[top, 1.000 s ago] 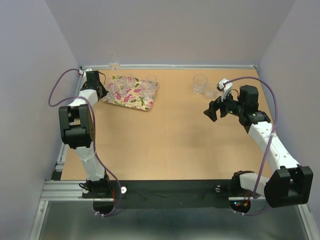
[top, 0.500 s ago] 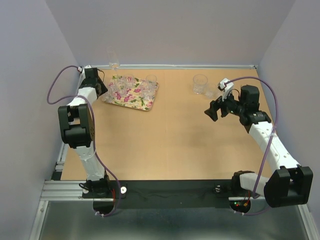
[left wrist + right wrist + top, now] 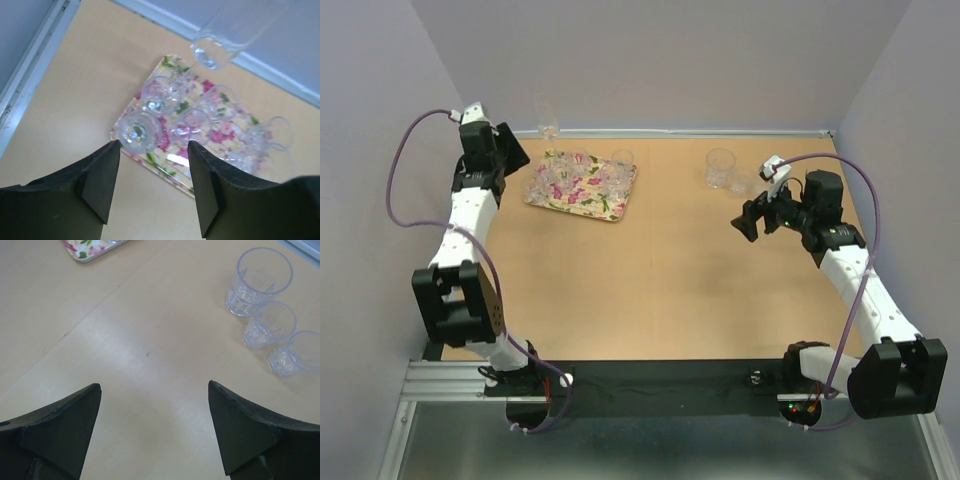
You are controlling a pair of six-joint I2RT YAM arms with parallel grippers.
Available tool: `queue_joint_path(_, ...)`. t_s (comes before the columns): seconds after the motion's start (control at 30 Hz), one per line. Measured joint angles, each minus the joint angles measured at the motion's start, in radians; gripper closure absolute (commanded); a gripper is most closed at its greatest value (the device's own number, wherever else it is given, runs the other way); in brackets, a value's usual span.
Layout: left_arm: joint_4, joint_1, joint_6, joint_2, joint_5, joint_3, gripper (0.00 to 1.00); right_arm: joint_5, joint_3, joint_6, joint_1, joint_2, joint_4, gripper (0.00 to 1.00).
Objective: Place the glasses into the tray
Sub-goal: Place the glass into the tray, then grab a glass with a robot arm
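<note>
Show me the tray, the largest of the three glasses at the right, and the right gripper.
tray [image 3: 159, 165], left wrist view, on its near rim.
largest glass [image 3: 258, 279], right wrist view, at its middle.
right gripper [image 3: 152, 385], right wrist view, midway between its fingertips.

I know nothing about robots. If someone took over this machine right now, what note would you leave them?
Left end effector: open, empty, above the tray's left end.
Right end effector: open, empty, over the table.
Done: several glasses stand in the tray.
Left: three glasses on the table's right side, plus a taller one at its far edge.
</note>
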Motion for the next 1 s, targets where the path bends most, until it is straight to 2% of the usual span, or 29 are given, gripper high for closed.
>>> queue_joint_path(0.37, 0.107, 0.006, 0.018, -0.621, 0.148, -0.445, 0.11, 0.000, 0.000, 0.000, -0.050, -0.001, 0.000, 0.08)
queue_joint_path(0.53, 0.122, 0.006, 0.043, -0.790, 0.182, -0.601, 0.02, 0.001, 0.000, 0.012, -0.082, 0.004, 0.001, 0.07)
queue_joint_path(0.73, 0.169, -0.004, 0.068, -0.984, 0.195, -0.715, 0.01, 0.002, 0.000, 0.035, -0.088, 0.046, 0.000, 0.04)
queue_joint_path(1.0, 0.204, -0.069, 0.102, -1.079, 0.193, -0.763, 0.01, 0.017, 0.021, 0.094, -0.090, 0.111, -0.003, 0.02)
